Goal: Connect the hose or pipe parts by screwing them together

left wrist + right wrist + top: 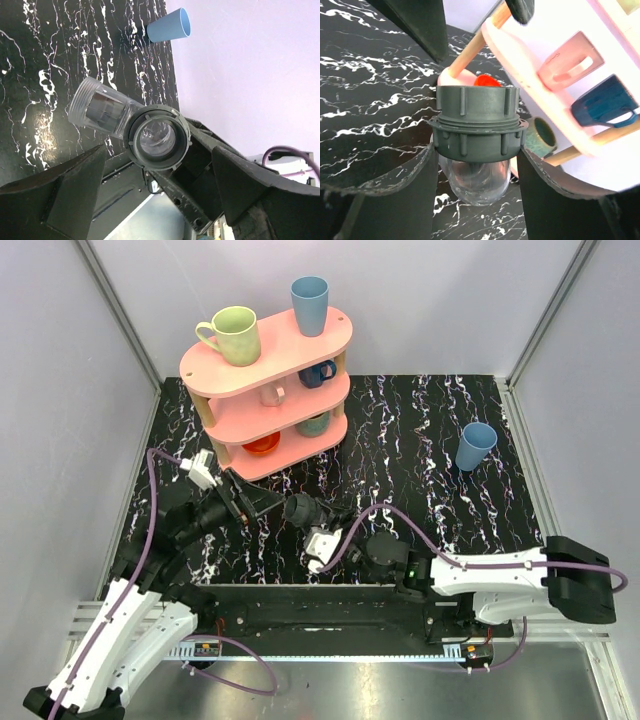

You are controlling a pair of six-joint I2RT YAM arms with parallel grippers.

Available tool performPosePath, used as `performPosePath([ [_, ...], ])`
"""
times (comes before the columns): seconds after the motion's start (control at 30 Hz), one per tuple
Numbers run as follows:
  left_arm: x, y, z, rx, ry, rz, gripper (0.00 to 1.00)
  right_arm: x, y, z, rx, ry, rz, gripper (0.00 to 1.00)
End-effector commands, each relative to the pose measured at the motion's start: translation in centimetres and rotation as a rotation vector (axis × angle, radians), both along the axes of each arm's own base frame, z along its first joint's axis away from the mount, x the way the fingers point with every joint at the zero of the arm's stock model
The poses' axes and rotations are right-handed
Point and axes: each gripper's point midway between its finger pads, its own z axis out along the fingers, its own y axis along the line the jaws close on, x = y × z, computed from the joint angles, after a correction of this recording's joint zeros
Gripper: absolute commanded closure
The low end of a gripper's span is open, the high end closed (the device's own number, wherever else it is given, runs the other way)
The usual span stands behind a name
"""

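Pipe fitting (476,131) gripped by right gripper (476,175) (left gripper (159,172) gapes opposite).

Pale walls (420,300), black marbled tabletop (400,440)
The walls were plain lilac-white and boxed in the tabletop, veined in white. A pink three-tier shelf (275,355) on wooden posts stood at its back left, aluminium rails (120,312) ran up the corners, and the light was soft, even.

Matt grey plastic collar (475,125), glossy clear pipe (475,182).
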Motion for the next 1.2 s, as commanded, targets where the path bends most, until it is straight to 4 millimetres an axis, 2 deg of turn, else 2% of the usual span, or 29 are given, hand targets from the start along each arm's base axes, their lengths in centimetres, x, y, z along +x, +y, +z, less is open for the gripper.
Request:
performPosePath([
  [0.0,0.6,0.2,-0.1,-0.064,0.076,0.072,0.09,0.9,-0.4,4.6,0.098,-0.172,-0.15,1.0],
  [0.17,0.7,-0.2,-0.4,-0.091,0.101,0.063,0.07,0.1,0.9,4.9,0.084,-0.225,-0.166,1.0],
  [0.5,0.7,-0.5,-1.9,-0.103,0.137,0.053,0.07,-0.6,2.6,4.5,0.079,-0.221,-0.138,1.0],
  [0.57,0.4,-1.0,-2.5,-0.132,0.161,0.027,0.09,-0.7,2.8,4.5,0.082,-0.217,-0.135,1.0],
  [0.73,0.5,-1.7,-2.1,-0.182,0.137,-0.009,0.21,-1.0,3.3,4.3,0.08,-0.202,-0.117,1.0],
  [0.87,0.1,-1.8,-2.3,-0.166,0.11,-0.039,0.46,-1.2,3.6,3.6,0.068,-0.16,-0.099,1.0],
  [0.9,-0.1,-1.9,-1.9,-0.17,0.083,-0.055,0.58,-1.3,3.7,3.6,0.085,-0.135,-0.088,1.0],
  [0.97,-0.7,-2.2,-1.9,-0.154,0.035,-0.114,0.7,-1.5,4.0,3.2,0.065,-0.109,-0.063,1.0],
  [1.0,-0.9,-2.3,-1.8,-0.147,0.015,-0.127,0.85,-1.7,4.2,3.1,0.081,-0.071,-0.049,1.0],
  [1.07,-1.1,-2.3,-2.5,-0.111,-0.015,-0.152,0.98,-2.1,4.6,2.6,0.072,-0.023,0.003,1.0],
  [1.13,-1.1,-2.3,-2.9,-0.069,-0.068,-0.181,1.0,-1.8,4.4,3.1,0.125,0.058,0.034,1.0],
  [1.17,-1.1,-2.3,-3.4,-0.051,-0.083,-0.19,1.0,-2.4,4.9,2.4,0.098,0.099,0.104,1.0],
])
